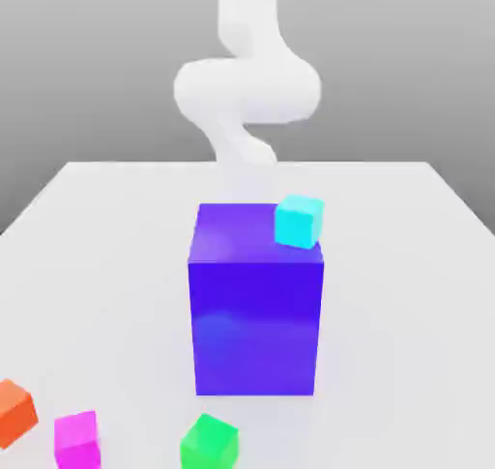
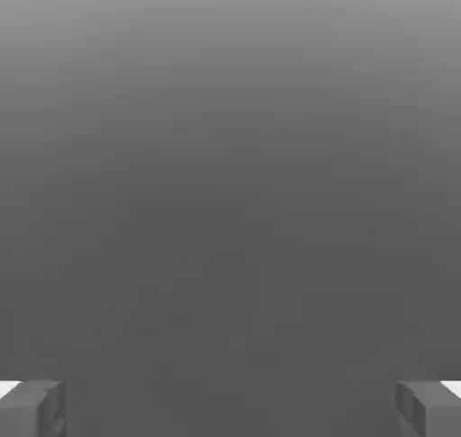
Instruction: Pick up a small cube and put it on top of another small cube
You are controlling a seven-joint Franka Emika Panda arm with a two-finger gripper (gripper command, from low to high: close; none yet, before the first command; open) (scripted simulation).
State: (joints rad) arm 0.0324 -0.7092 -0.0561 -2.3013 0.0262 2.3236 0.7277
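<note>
white table [image 1: 116, 264]: big blue block [image 1: 256, 312] between arm [image 1: 247, 85] and small cube [image 1: 76, 438].

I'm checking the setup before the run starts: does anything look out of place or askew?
The cyan cube sits tilted, overhanging the big blue block's top corner at the exterior view's right. Nothing else looks odd.

Small magenta-pink cube [image 1: 76, 439] on table, near front edge of exterior view.

Glossy, bright magenta, top face lighter than sides. Sits flat on the white tabletop [image 1: 97, 264], turned a bit so one vertical edge faces the cam. Lies toward the exterior view's left, between small orange cube [image 1: 14, 412] and small green cube [image 1: 208, 443], apart from both. Well apart from big blue block [image 1: 256, 312]; not stacked, nothing on it.
</note>
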